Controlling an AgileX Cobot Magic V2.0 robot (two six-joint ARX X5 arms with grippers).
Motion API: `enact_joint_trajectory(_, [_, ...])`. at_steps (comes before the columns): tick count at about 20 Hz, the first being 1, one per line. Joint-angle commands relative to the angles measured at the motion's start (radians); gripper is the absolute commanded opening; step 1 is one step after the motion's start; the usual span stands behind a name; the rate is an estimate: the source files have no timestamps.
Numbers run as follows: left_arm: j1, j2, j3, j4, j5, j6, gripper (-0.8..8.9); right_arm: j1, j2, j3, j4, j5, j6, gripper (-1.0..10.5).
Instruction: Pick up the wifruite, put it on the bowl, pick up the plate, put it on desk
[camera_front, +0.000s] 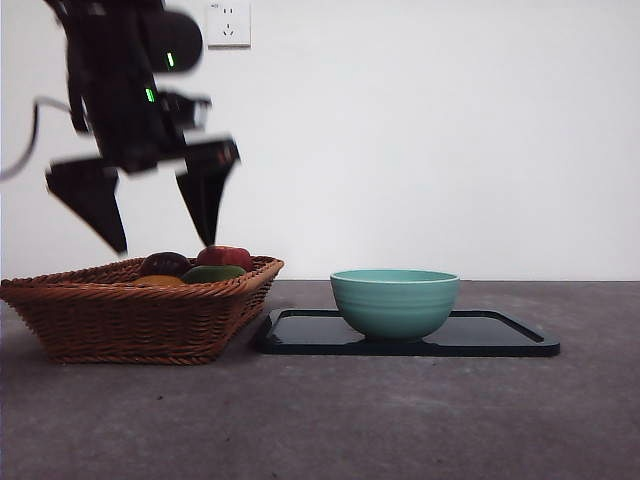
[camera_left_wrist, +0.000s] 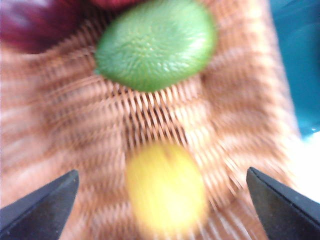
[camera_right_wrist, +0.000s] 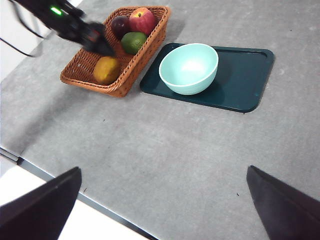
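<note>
The wifruite (camera_front: 158, 281) (camera_right_wrist: 106, 70) lies in the near end of a wicker basket (camera_front: 130, 320). It shows as a blurred yellow-orange oval (camera_left_wrist: 165, 187) in the left wrist view. My left gripper (camera_front: 165, 245) (camera_left_wrist: 161, 172) hangs open just above it, jaws spread wide and touching nothing. The mint-green bowl (camera_front: 394, 300) (camera_right_wrist: 189, 67) stands empty on the dark plate (camera_front: 500, 335) (camera_right_wrist: 245, 75), a flat tray to the right of the basket on the grey desk (camera_right_wrist: 165, 140). My right gripper (camera_right_wrist: 164, 168) stays open, high over the desk's near side, holding nothing.
A green fruit (camera_front: 213, 273) (camera_left_wrist: 155, 45), a dark purple fruit (camera_front: 165, 263) (camera_right_wrist: 120, 23) and a red apple (camera_front: 227, 257) (camera_right_wrist: 142, 19) share the basket's far end. The basket's right rim nearly meets the plate. A wall socket (camera_front: 228, 22) is behind.
</note>
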Motion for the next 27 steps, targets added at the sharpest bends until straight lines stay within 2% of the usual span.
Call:
enact_joint_trajectory(1, [-0.003, -0.114, 0.027, -0.058, 0.002, 0.005, 5.58, 0.007, 0.001, 0.009, 0.011, 0.003, 0.011, 5.6])
enact_joint_trajectory(4, [-0.004, -0.275, 0.027, -0.138, 0.008, 0.005, 5.57, 0.007, 0.001, 0.009, 0.010, 0.003, 0.011, 5.6])
enact_joint_trajectory(8, [-0.023, -0.473, 0.027, -0.201, 0.182, 0.028, 5.57, 0.007, 0.002, 0.009, 0.011, 0.003, 0.018, 5.6])
enact_joint_trajectory(10, [-0.038, -0.558, 0.027, -0.244, 0.232, 0.054, 5.57, 0.007, 0.009, 0.009, 0.016, 0.003, 0.022, 5.6])
enact_joint_trajectory(15, [-0.092, -0.747, 0.024, -0.350, 0.254, 0.120, 5.57, 0.007, 0.056, 0.009, 0.071, 0.000, 0.039, 5.6])
enact_joint_trajectory(18, [-0.117, -0.853, 0.023, -0.372, 0.311, 0.159, 5.57, 0.007, 0.117, 0.009, 0.127, -0.029, 0.049, 5.6])
enact_joint_trajectory(23, [-0.132, -0.989, 0.023, -0.396, 0.317, 0.159, 5.57, 0.007, 0.268, 0.010, 0.222, -0.085, 0.067, 5.6])
enact_joint_trajectory(27, [-0.146, -1.063, 0.023, -0.399, 0.317, 0.158, 5.57, 0.005, 0.462, 0.043, 0.269, -0.103, 0.085, 5.6])
